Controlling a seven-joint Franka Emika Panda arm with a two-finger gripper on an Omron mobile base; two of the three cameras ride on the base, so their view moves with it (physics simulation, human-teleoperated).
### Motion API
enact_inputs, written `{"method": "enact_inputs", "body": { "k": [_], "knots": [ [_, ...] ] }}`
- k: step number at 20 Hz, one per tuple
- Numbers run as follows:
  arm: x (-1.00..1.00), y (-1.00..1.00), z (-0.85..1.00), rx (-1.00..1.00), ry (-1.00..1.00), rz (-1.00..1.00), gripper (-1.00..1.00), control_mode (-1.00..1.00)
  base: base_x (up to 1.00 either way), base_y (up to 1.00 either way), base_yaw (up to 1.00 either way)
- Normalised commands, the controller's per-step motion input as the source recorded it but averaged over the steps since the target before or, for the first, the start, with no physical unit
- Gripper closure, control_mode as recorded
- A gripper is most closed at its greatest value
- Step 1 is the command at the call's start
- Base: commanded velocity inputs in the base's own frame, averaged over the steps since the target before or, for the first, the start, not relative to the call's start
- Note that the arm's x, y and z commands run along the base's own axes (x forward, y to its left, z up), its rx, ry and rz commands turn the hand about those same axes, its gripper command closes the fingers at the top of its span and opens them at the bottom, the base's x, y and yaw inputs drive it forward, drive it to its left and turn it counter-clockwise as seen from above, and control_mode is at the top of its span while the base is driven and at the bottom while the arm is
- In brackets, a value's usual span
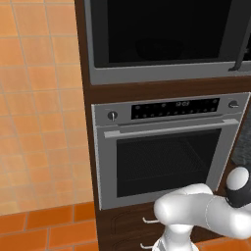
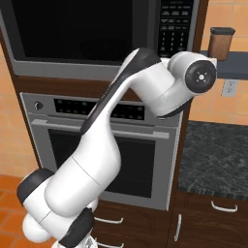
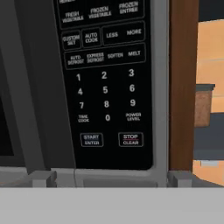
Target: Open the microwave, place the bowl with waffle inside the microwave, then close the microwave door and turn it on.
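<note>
The microwave [image 1: 162, 73] sits high in the dark wood cabinet, and its black glass door [image 1: 166, 29] is shut. A dark vertical handle [image 1: 241, 44] runs down the door's right side. In the hand view the handle [image 3: 30, 87] stands left of the keypad [image 3: 107, 78], close up. My gripper [image 3: 110, 179] faces the keypad low down, near the START [image 3: 92, 139] and STOP [image 3: 130, 139] keys. Its fingertips [image 3: 41, 178] are spread wide with nothing between them. The bowl and the waffle are out of view.
A steel oven [image 1: 166, 152] with knobs and a mesh window sits right under the microwave. To the right are a dark stone counter [image 2: 213, 160], a brown jar [image 2: 220, 42] on a grey shelf, and drawers [image 2: 213, 223] below. My arm [image 2: 111, 140] crosses the oven front.
</note>
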Motion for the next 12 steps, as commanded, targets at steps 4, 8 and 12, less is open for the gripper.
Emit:
{"method": "enact_inputs", "body": {
  "k": [4, 8, 12],
  "knots": [
    [0.0, -0.08, 0.02, 0.0, 0.0, -0.24, -1.0, -1.0, 0.0, 0.0, 0.0],
    [0.05, -0.02, 0.0, 0.0, 0.0, -0.17, -1.0, -1.0, 0.0, 0.0, 0.0],
    [0.28, 0.0, 0.0, 0.0, 0.0, -0.1, -1.0, -1.0, 0.0, 0.0, 0.0]
  ]
}}
